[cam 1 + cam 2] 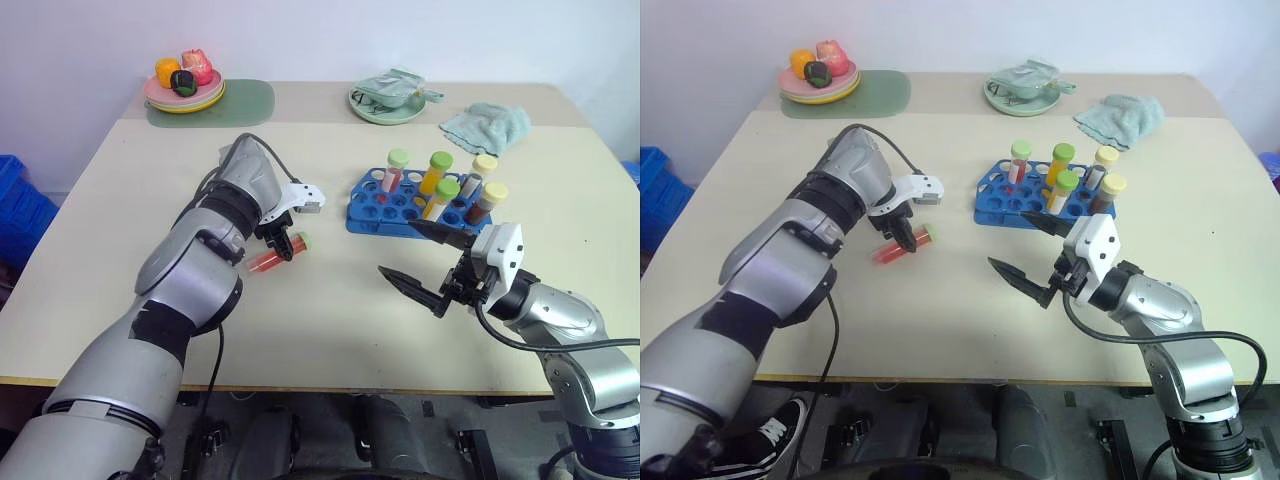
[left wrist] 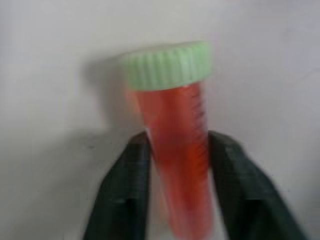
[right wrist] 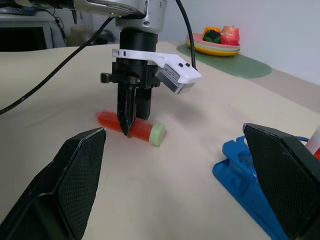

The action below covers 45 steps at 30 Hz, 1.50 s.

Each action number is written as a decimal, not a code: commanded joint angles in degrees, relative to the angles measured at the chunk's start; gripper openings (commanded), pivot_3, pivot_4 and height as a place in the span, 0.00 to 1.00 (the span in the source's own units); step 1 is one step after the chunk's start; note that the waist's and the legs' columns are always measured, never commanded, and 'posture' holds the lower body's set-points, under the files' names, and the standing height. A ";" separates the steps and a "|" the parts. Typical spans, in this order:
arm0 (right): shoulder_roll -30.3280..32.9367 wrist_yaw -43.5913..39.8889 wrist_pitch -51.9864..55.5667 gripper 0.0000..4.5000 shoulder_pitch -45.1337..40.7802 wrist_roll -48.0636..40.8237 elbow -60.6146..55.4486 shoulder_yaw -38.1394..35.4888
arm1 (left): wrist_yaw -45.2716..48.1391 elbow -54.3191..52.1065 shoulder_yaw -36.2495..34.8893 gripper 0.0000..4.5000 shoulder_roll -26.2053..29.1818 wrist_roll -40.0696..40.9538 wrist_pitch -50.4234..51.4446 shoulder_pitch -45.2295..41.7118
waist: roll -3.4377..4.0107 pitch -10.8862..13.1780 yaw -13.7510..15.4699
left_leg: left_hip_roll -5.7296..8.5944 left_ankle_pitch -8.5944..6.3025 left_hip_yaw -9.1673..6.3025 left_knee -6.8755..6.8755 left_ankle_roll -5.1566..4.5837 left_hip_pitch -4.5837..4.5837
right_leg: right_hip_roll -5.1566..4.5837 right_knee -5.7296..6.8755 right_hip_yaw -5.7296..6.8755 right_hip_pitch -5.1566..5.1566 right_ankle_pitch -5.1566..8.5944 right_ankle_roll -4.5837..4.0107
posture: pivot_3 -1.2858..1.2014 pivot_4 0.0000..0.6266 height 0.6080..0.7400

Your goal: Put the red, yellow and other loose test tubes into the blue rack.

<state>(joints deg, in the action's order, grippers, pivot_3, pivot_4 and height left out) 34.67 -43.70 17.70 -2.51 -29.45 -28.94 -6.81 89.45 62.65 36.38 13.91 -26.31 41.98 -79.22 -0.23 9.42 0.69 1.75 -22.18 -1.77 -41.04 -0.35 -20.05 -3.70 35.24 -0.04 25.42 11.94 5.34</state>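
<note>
Red tube (image 1: 277, 255) lying flat on table (image 1: 120, 250), left of centre. Left end effector (image 1: 282, 244) closed around its body (grip near middle). Right end effector (image 1: 425, 262) wide open, empty. Slip or tilt possible on lift; insertion into blue rack (image 1: 372, 215) then missed.

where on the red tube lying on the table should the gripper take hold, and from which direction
Mid-barrel, from straight above. The red tube lies flat on the table, so only its round sides are free; the left gripper already straddles it there, clear of the green cap.

Beige table (image 1: 330, 330), fruit plate (image 1: 185, 95) on green mat (image 1: 245, 100), green cloth (image 1: 487, 125), bowl (image 1: 385, 105)
</note>
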 commanded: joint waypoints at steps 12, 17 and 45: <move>-0.56 0.58 -1.84 1.00 -0.23 0.02 -1.34 -0.17 | -0.85 -2.65 1.09 0.27 0.93 -0.90 -2.34 1.16 | 0.00 0.00 -0.01 | 0.00 0.00 0.00 0.00 0.00 0.01 | 0.00 0.01 0.00 0.00 0.00 0.00 | 0.52 0.24 1.00; -0.59 0.54 -1.88 1.00 -0.13 -0.20 -1.36 -0.31 | -0.57 -3.22 1.33 0.18 0.99 -0.94 -1.89 1.48 | 0.00 0.00 0.02 | 0.00 0.00 0.00 -0.01 0.00 0.01 | -0.01 0.01 0.00 -0.01 0.00 0.00 | 0.52 0.24 1.00; 1.29 -0.58 -1.87 1.00 0.62 -0.64 -0.47 -3.50 | -32.88 -33.41 -41.57 0.18 -0.36 32.88 -17.27 15.08 | 0.05 -0.03 0.22 | -0.18 0.07 -0.08 -0.16 0.15 -0.22 | -0.17 0.07 0.07 0.17 -0.01 0.01 | 0.52 0.24 1.00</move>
<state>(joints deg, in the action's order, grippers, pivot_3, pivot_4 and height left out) 35.24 -44.23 16.41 -1.55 -29.54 -28.51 -8.61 59.47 31.86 -2.34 14.01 3.51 27.08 -63.99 -0.19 9.39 0.91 1.61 -22.10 -1.84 -41.20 -0.20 -20.26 -3.88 35.31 0.02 25.59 11.92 5.35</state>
